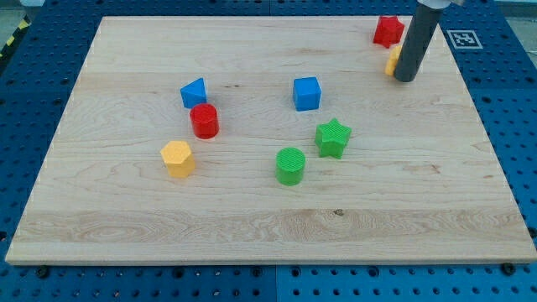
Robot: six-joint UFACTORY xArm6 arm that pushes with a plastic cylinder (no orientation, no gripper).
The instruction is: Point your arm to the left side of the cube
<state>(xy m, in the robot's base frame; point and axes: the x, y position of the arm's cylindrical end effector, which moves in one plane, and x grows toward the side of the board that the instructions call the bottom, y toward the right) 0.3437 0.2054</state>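
Note:
The blue cube sits on the wooden board, a little above the middle. My tip is at the view's upper right, well to the right of the cube and apart from it. The rod partly hides a yellow block just to its left. A red star block lies above that, near the board's top edge.
A blue triangular block and a red cylinder sit left of the cube. A yellow hexagonal block lies lower left. A green star and a green cylinder lie below the cube.

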